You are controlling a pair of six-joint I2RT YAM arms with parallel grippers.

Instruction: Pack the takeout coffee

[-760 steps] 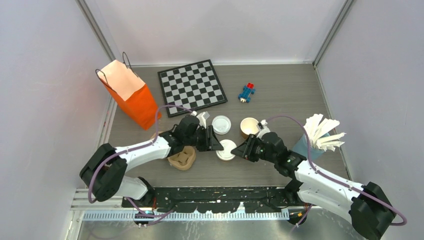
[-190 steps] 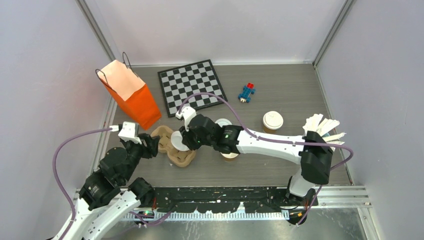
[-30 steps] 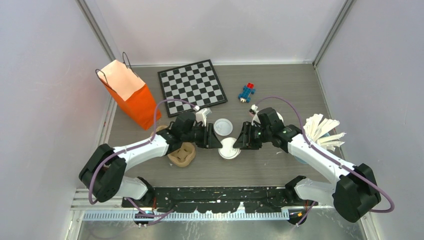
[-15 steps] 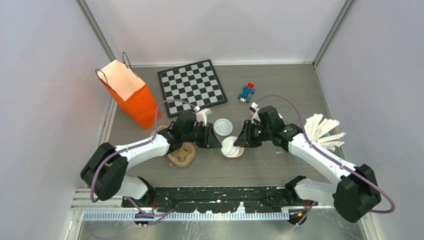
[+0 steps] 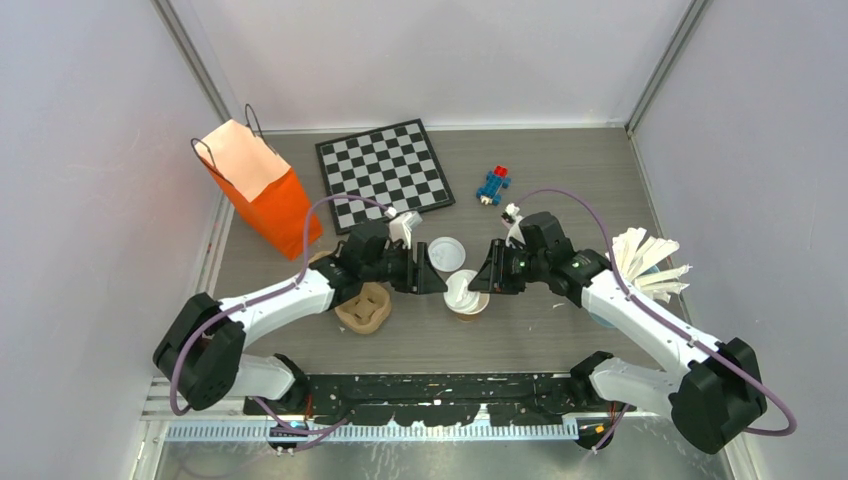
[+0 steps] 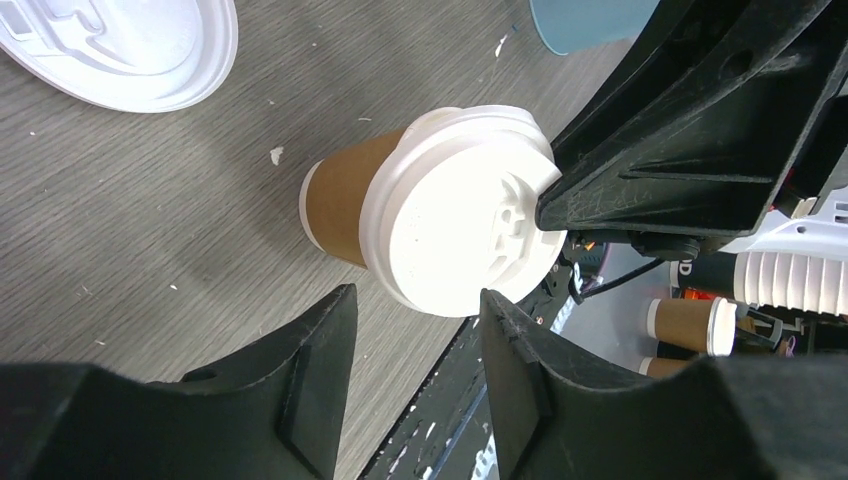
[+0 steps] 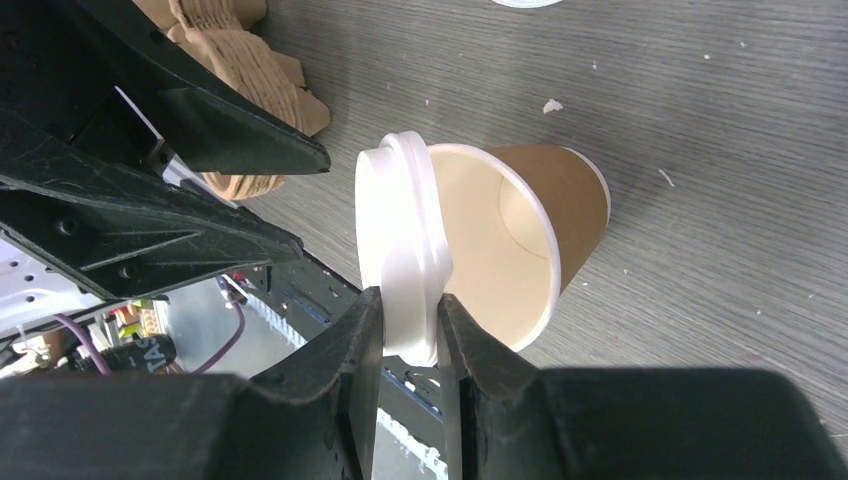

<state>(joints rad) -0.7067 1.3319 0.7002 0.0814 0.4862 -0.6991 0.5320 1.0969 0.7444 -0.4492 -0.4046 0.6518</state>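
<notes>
One brown paper coffee cup (image 5: 468, 302) stands on the table between my two grippers. Its white lid (image 7: 400, 240) is tipped up off the rim, so the empty inside of the cup (image 7: 500, 235) shows. My right gripper (image 7: 408, 312) is shut on the lid's edge, seen from above as the right gripper (image 5: 481, 283). My left gripper (image 6: 420, 365) is open, its fingers apart just short of the lidded cup (image 6: 345, 205), and lies left of it as the left gripper (image 5: 431, 277). A second, loose white lid (image 5: 444, 252) lies flat behind the cup.
A tan pulp cup tray (image 5: 362, 308) sits under the left arm. An orange paper bag (image 5: 265, 195) stands at the back left, with a checkerboard (image 5: 385, 175) and a blue toy (image 5: 492, 186) to its right. A blue tumbler (image 6: 585, 20) holding white papers (image 5: 645, 262) stands at the right.
The right gripper has closed on the lid's edge and tipped it up off the cup. The left gripper's fingers closed in and then spread apart again.
</notes>
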